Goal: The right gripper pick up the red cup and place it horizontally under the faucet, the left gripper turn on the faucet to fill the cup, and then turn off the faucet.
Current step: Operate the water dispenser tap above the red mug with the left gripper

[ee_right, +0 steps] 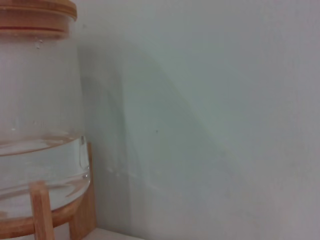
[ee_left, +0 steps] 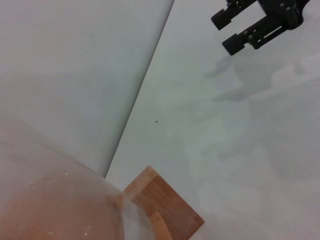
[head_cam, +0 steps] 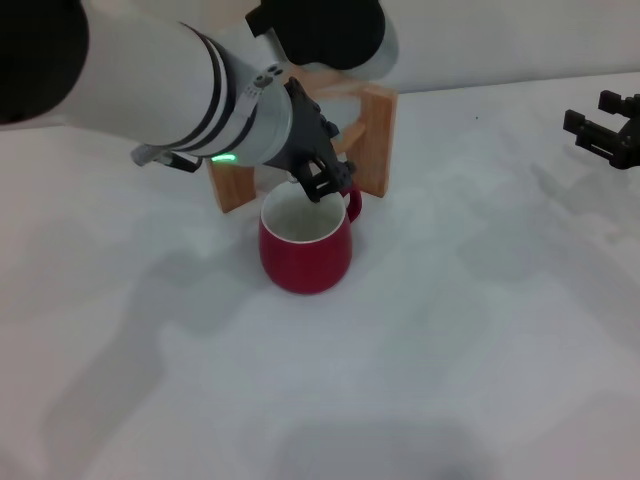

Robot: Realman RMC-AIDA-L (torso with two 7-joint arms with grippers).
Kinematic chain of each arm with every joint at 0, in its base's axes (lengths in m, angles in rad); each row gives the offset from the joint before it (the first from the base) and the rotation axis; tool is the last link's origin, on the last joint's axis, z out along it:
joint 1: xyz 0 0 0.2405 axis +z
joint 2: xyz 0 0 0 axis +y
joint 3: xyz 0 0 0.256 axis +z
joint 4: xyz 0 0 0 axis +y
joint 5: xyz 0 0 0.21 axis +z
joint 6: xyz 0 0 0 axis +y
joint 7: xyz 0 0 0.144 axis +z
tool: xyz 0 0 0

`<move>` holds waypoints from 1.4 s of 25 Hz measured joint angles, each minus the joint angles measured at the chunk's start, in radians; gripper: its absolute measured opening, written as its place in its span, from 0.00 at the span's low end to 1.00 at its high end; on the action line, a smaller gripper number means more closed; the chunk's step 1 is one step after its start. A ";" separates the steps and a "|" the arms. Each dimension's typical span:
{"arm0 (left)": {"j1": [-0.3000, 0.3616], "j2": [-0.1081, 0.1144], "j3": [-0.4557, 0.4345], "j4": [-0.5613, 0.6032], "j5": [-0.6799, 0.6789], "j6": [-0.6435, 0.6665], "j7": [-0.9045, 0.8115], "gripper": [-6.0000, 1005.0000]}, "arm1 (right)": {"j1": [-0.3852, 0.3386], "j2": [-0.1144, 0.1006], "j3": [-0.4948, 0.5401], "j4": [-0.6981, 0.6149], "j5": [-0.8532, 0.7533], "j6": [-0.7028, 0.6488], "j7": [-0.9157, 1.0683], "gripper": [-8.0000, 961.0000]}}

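The red cup (head_cam: 304, 248) is seen standing upright on the white table (head_cam: 450, 330), its white inside open to the top and its loop handle turned toward the wooden stand (head_cam: 375, 130) just behind it. The cup is thus already placed in front of the dispenser, under where the tap should be. The faucet itself is hidden in the head view by the left gripper (head_cam: 325, 180), which hangs directly over the far rim of the cup, at the end of the thick white arm with the green light. Whether its fingers are apart or closed on the lever cannot be told, as they are bunched dark against the stand.

The glass dispenser (ee_right: 35, 125) is shown in the right wrist view partly filled with water, resting in its wooden frame. No stream into the cup can be made out.

The right gripper (head_cam: 608, 128) is parked well apart at the right edge of the table, and in the left wrist view (ee_left: 257, 22) its two fingers are seen spread, holding nothing.

The step in hand is judged to be working the faucet lever. It would be done well if the lever alone were pressed gently, the cup were left undisturbed beneath, and the filling were watched so the tap is closed before overflow.
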 joint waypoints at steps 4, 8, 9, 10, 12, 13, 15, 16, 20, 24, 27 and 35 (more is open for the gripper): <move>-0.001 0.000 0.003 -0.004 0.004 0.003 0.000 0.40 | 0.001 0.000 0.000 0.011 0.000 -0.003 -0.002 0.62; -0.002 0.000 0.003 -0.012 0.016 0.015 0.000 0.40 | 0.002 -0.001 0.000 0.012 0.000 -0.005 -0.003 0.62; -0.002 0.000 0.003 -0.014 0.016 0.017 0.000 0.40 | 0.002 -0.001 0.000 0.012 0.000 -0.005 -0.003 0.62; -0.003 0.000 0.003 -0.016 0.017 0.018 0.000 0.40 | 0.002 -0.001 0.000 0.012 0.000 -0.005 -0.003 0.62; -0.004 0.000 0.003 -0.018 0.017 0.019 0.000 0.40 | 0.003 -0.002 0.000 0.012 0.000 -0.005 -0.003 0.62; -0.005 0.000 0.003 -0.019 0.018 0.021 0.000 0.40 | 0.003 -0.002 0.000 0.012 0.000 -0.005 -0.004 0.62; -0.005 0.000 0.003 -0.020 0.019 0.025 0.000 0.40 | 0.003 -0.002 0.000 0.012 0.000 -0.005 -0.004 0.62; -0.006 0.000 0.003 -0.021 0.020 0.026 0.000 0.40 | 0.002 -0.002 0.000 0.012 0.000 -0.005 -0.004 0.62; -0.006 0.000 0.003 -0.023 0.037 0.029 0.000 0.40 | 0.001 -0.002 0.000 0.012 0.000 -0.005 -0.004 0.62; -0.008 0.000 0.003 -0.029 0.041 0.031 -0.003 0.40 | 0.002 -0.002 0.000 0.012 0.000 -0.005 -0.004 0.62; -0.009 0.000 0.003 -0.030 0.042 0.031 -0.003 0.40 | 0.002 -0.002 0.000 0.012 0.000 -0.004 -0.004 0.62; 0.001 0.000 0.044 0.008 0.043 0.025 -0.001 0.40 | -0.002 -0.002 0.000 0.012 0.000 -0.005 -0.004 0.62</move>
